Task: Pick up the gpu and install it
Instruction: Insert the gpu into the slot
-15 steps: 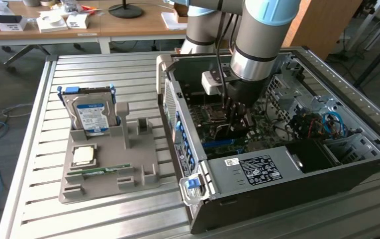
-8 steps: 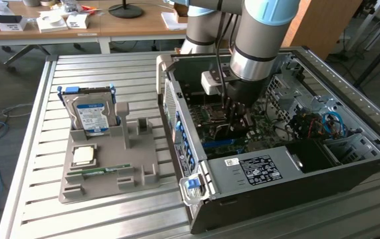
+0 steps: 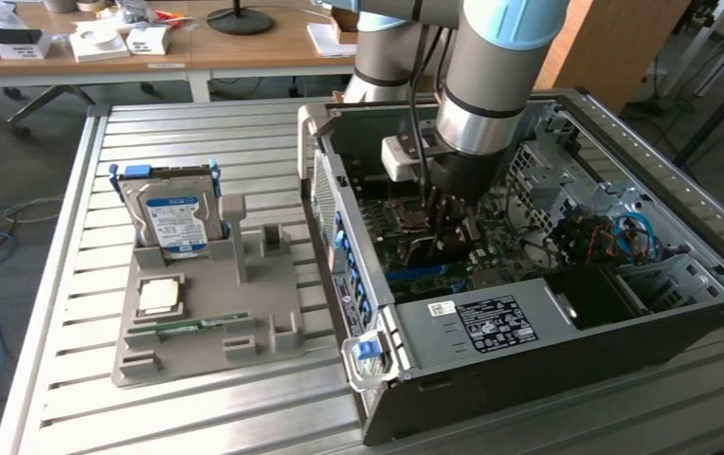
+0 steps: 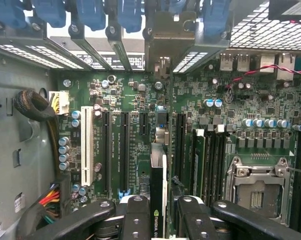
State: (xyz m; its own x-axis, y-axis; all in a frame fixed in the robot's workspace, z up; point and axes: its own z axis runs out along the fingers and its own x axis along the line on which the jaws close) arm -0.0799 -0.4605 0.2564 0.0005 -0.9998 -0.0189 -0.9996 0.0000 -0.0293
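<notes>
1. The pick-up is done, as I read it. My tool [image 4: 163, 207] is closed to a middling width on the gpu [image 4: 157, 200], with a finger [image 4: 137, 220] against each flat face, and the card stands on edge between them.
2. The carry to the machine looks done too. In the exterior view my arm [image 3: 489, 85] reaches down into the open computer case [image 3: 527, 398], which lies on its side on the counter [image 3: 185, 417].
3. The gpu hangs over the motherboard [image 4: 135, 90], lengthwise with the black expansion slots [image 4: 124, 150]. It sits between a short slot and a long slot [image 4: 180, 145]. The card hides whatever lies straight beneath it, so I cannot tell which slot it is lined up with.
4. I judge that the install itself is not finished. I hold the card, and neither view shows its lower edge sunk into a slot. Whether that edge touches the board at all, I cannot tell.
5. On the exterior view's left, beside the case, the grey holder [image 3: 210, 332] carries the hard drive [image 3: 172, 218] and the memory stick [image 3: 191, 327], well apart from my tool and no part of this job.
</notes>
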